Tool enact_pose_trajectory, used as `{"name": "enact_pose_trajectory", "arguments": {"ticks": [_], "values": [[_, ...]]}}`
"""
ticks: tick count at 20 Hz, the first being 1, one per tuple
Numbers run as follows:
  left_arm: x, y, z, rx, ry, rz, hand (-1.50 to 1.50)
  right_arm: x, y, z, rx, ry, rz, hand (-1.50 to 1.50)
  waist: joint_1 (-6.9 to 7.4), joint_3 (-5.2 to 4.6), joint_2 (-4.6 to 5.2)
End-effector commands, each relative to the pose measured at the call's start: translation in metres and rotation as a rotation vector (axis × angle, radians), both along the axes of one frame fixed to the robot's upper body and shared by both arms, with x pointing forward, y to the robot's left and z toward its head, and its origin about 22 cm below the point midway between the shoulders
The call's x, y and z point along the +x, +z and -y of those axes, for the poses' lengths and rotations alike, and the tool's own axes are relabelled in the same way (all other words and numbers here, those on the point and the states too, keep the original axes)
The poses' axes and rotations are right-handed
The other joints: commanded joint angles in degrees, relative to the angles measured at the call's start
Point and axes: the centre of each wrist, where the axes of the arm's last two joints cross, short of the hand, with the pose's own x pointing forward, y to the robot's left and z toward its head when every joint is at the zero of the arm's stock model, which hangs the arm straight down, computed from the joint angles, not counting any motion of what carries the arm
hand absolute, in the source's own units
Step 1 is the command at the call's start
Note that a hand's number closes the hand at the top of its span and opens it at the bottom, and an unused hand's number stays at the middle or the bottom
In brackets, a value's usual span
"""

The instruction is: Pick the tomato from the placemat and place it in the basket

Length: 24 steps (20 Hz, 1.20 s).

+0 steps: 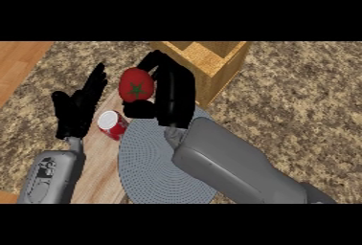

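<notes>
A red tomato with a green star-shaped stem is held in my right hand, whose black fingers and thumb curl round it. The hand carries it above the far edge of the round grey placemat, just left of the wooden basket. The basket is a light wood box open at the top, standing at the top middle of the head view. My left hand rests open at the left, fingers up, holding nothing.
A red and white can lies beside the placemat's left edge, between my two hands. The counter top is speckled brown stone with a wooden strip under the can and a wood edge at far left.
</notes>
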Motion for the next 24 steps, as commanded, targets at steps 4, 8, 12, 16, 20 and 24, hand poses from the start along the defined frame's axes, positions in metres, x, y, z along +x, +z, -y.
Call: {"name": "enact_pose_trajectory", "arguments": {"ticks": [4,8,12,16,20,24], "values": [[0.006,0.005,0.005,0.002,0.0,0.009,0.0,0.03,0.06,-0.025,0.086,-0.153,0.025,1.5,-0.69,-0.08,0.12],[0.002,-0.003,0.003,-0.008,0.008,0.002,0.0,0.046,0.078,-0.032,0.065,-0.238,0.015,1.5,-0.12,-0.14,0.46],[0.002,0.001,-0.007,0.017,0.017,0.016,0.0,0.067,0.095,-0.034,-0.025,-0.332,0.001,1.5,-0.1,-0.17,0.77],[0.01,0.008,0.003,-0.002,0.013,0.017,0.0,0.076,0.102,-0.036,-0.08,-0.374,-0.014,1.5,-0.33,-0.13,1.3],[0.01,0.003,0.005,0.009,0.009,0.004,0.0,0.088,0.097,-0.029,-0.102,-0.415,-0.062,1.5,-0.4,-0.09,1.81],[0.014,0.007,0.011,0.004,-0.004,0.033,0.0,0.094,0.094,-0.025,-0.093,-0.441,-0.128,1.5,-0.42,-0.05,1.96]]}}
